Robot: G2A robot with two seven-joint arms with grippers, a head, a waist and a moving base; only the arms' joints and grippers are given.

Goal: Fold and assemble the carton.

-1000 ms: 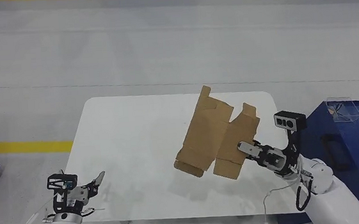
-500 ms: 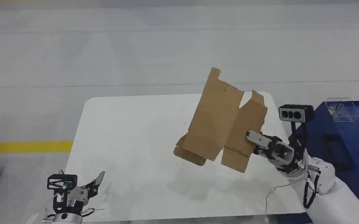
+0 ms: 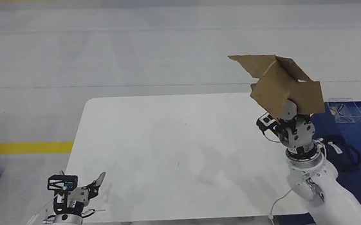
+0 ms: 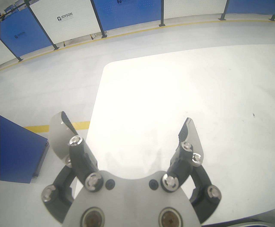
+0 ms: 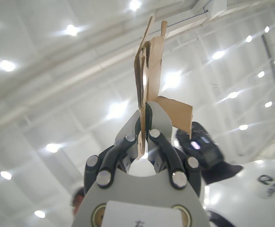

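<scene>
My right gripper point(image 5: 144, 107) pinched the flattened brown cardboard carton point(image 3: 284, 81) by its lower edge, raised above the white table's point(image 3: 171, 152) right edge. One flap hung loose and I judged assembly barely begun. My left gripper point(image 4: 125, 117) hung spread by the table's near-left corner

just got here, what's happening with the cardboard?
The right end effector is shut on the carton, holding it up in the air by the table's right side. The carton is not yet a box, one flap sticking out. The left end effector is open and empty at the table's near left corner.
</scene>
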